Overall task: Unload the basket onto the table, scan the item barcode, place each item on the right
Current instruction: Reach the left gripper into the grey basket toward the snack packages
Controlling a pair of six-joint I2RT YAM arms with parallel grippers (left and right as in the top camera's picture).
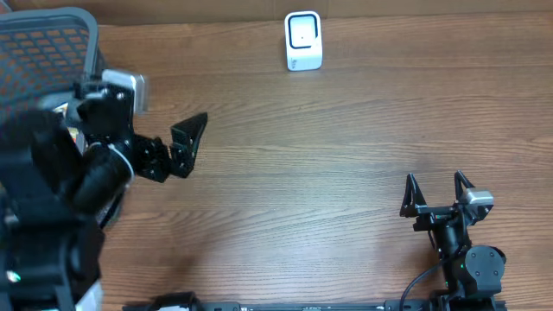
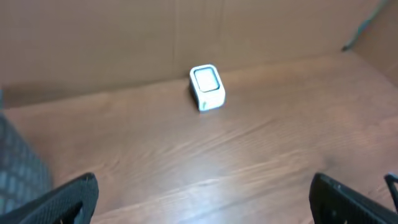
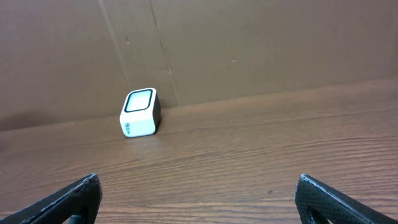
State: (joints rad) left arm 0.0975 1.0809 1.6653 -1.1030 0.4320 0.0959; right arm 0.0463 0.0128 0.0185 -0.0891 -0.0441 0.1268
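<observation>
Well beyond the spread left pincer (image 1: 195, 142) stands the scanner (image 1: 303, 41).

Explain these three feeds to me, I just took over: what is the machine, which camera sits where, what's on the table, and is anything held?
Two robot arms work at a wooden table. The overhead picture looks straight down: the left end effector is at the left, the right end effector at the lower right. The other two pictures come from cameras on each wrist, so the dark fingers at their bottom corners are that arm's own. The white box by the back wall looks like the barcode scanner. A grey mesh basket stands at the far left; its contents are hidden. Both end effectors are open and hold nothing.
</observation>
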